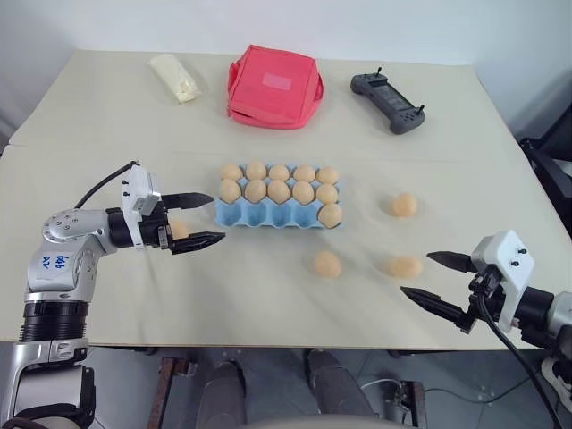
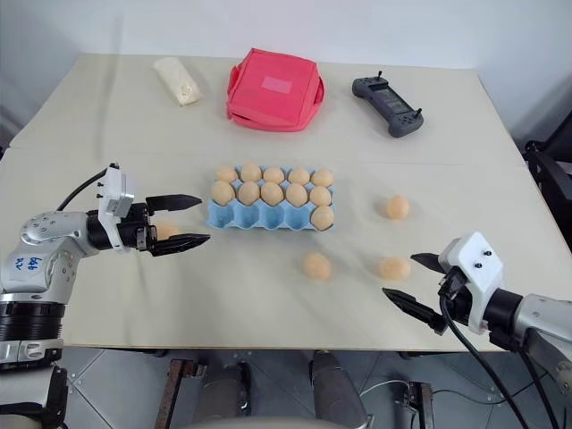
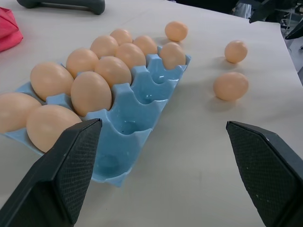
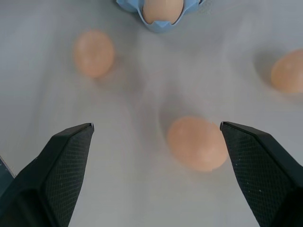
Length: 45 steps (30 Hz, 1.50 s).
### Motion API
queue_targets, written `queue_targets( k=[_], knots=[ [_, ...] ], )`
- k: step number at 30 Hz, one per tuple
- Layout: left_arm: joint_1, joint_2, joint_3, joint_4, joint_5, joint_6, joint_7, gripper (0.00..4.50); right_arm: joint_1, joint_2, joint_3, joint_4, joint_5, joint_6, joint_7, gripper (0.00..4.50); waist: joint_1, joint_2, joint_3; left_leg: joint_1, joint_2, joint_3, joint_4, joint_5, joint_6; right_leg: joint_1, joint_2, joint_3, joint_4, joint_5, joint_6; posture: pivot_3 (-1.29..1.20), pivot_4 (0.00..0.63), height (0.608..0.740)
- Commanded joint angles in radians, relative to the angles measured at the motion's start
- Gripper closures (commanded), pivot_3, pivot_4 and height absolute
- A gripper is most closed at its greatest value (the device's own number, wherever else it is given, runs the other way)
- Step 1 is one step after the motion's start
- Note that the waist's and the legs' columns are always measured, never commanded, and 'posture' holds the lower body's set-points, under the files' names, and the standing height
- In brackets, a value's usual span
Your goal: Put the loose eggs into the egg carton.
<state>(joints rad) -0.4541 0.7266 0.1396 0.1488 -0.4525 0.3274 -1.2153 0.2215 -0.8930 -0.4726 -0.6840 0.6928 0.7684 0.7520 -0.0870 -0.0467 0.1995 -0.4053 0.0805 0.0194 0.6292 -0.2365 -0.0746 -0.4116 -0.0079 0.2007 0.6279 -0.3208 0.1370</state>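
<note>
Reaching with our spread right gripper (image 1: 436, 277) toward the smooth tan-orange loose egg (image 1: 405, 266), we risk nudging it; it may roll from the light blue moulded carton (image 1: 268, 214)

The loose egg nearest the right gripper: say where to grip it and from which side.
Grip the egg across its narrow middle, coming in low from the right with the open right gripper. It lies on its side on the table, clear of the other eggs, leaving finger room.
</note>
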Motion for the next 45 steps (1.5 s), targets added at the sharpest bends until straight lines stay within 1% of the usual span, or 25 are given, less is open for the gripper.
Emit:
queue_targets(
  k=[1, 4, 9, 13, 18, 22, 28, 31, 36, 37, 39, 40, 45],
  knots=[
    [0.014, 0.011, 0.012, -0.042, -0.020, 0.001, -0.006, 0.02, -0.111, -0.010, 0.100, -0.015, -0.004, 0.014, -0.037, 0.00, -0.004, 0.000, 0.000, 0.000, 0.000, 0.000, 0.000, 0.000, 0.000, 0.000, 0.000, 0.000, 0.000, 0.000, 0.000, 0.00, 0.150, 0.740],
    [0.042, 0.018, 0.017, -0.066, -0.029, 0.009, -0.012, 0.02, -0.254, 0.000, 0.266, 0.029, -0.041, 0.052, -0.058, 0.00, -0.009, 0.000, 0.000, 0.000, 0.000, 0.000, 0.000, 0.000, 0.000, 0.000, 0.000, 0.000, 0.000, 0.000, 0.000, 0.00, 0.150, 0.740],
    [0.085, 0.030, 0.027, -0.093, -0.037, 0.008, -0.018, 0.02, -0.388, 0.015, 0.415, 0.087, -0.052, 0.069, -0.025, 0.00, -0.006, 0.000, 0.000, -0.001, 0.000, 0.000, -0.002, -0.001, 0.000, -0.002, 0.000, 0.000, 0.000, -0.001, -0.002, 0.00, 0.150, 0.740],
    [0.124, 0.040, 0.043, -0.120, -0.040, 0.010, -0.010, 0.02, -0.485, 0.034, 0.527, 0.160, -0.099, 0.053, 0.008, 0.00, 0.000, 0.000, 0.000, -0.001, 0.000, 0.000, -0.002, -0.002, 0.000, -0.002, 0.000, 0.000, 0.000, -0.001, -0.002, 0.00, 0.150, 0.740],
    [0.157, 0.039, 0.056, -0.160, -0.053, 0.019, 0.013, 0.02, -0.536, 0.061, 0.597, 0.222, -0.145, 0.034, 0.037, 0.00, 0.001, 0.000, 0.000, -0.001, 0.001, 0.001, -0.002, -0.002, 0.000, -0.002, 0.000, 0.000, 0.000, -0.001, -0.002, 0.00, 0.150, 0.740],
    [0.191, 0.034, 0.074, -0.200, -0.065, 0.029, 0.040, 0.02, -0.573, 0.112, 0.671, 0.277, -0.192, -0.020, 0.077, 0.00, 0.001, 0.000, 0.000, -0.001, 0.001, 0.001, -0.001, -0.002, 0.000, -0.002, 0.000, 0.000, 0.000, -0.001, -0.002, 0.00, 0.150, 0.740],
    [0.200, 0.032, 0.075, -0.217, -0.069, 0.035, 0.059, 0.02, -0.585, 0.138, 0.700, 0.306, -0.232, -0.046, 0.104, 0.00, 0.001, 0.000, 0.000, -0.001, 0.001, 0.001, -0.001, -0.002, 0.000, -0.002, 0.000, 0.000, 0.001, -0.001, -0.001, 0.00, 0.150, 0.740],
    [0.201, 0.031, 0.073, -0.216, -0.070, 0.033, 0.064, 0.00, -0.587, 0.155, 0.709, 0.314, -0.249, -0.056, 0.108, 0.67, 0.000, 0.000, 0.000, -0.001, 0.001, 0.001, -0.001, -0.002, 0.000, -0.002, 0.000, 0.000, 0.001, -0.001, -0.001, 0.00, 0.150, 0.740],
    [0.191, 0.029, 0.066, -0.209, -0.074, 0.033, 0.068, 0.00, -0.590, 0.181, 0.680, 0.303, -0.257, -0.057, 0.096, 2.38, 0.000, 0.000, 0.000, -0.001, 0.001, 0.001, -0.001, -0.002, 0.000, -0.002, 0.000, 0.000, 0.001, -0.001, -0.001, 0.00, 0.150, 0.740],
    [0.190, 0.029, 0.065, -0.206, -0.074, 0.031, 0.067, 0.00, -0.589, 0.183, 0.674, 0.299, -0.256, -0.055, 0.094, 2.66, 0.000, 0.000, 0.000, -0.001, 0.001, 0.001, -0.001, -0.002, 0.000, -0.002, 0.000, 0.000, 0.001, -0.001, -0.001, 0.00, 0.150, 0.740],
    [0.186, 0.028, 0.061, -0.201, -0.073, 0.030, 0.067, 0.00, -0.588, 0.183, 0.660, 0.290, -0.256, -0.056, 0.091, 2.97, 0.001, 0.000, 0.000, -0.001, 0.001, 0.001, -0.001, -0.002, 0.000, -0.002, 0.000, 0.000, 0.001, -0.001, -0.001, 0.00, 0.150, 0.740],
    [0.185, 0.027, 0.061, -0.201, -0.073, 0.030, 0.067, 0.00, -0.590, 0.186, 0.647, 0.284, -0.251, -0.055, 0.086, 3.03, 0.001, 0.000, 0.000, -0.001, 0.001, 0.001, -0.001, -0.002, 0.000, -0.002, 0.000, -0.001, 0.001, -0.001, -0.001, 0.00, 0.150, 0.740],
    [0.181, 0.025, 0.059, -0.196, -0.074, 0.030, 0.066, 0.00, -0.657, 0.212, 0.571, 0.270, -0.205, -0.012, 0.048, 3.13, -0.003, 0.000, 0.000, -0.001, 0.001, 0.001, -0.001, -0.002, 0.000, -0.002, 0.000, 0.000, 0.001, -0.001, -0.001, 0.00, 0.150, 0.740]
  ],
)
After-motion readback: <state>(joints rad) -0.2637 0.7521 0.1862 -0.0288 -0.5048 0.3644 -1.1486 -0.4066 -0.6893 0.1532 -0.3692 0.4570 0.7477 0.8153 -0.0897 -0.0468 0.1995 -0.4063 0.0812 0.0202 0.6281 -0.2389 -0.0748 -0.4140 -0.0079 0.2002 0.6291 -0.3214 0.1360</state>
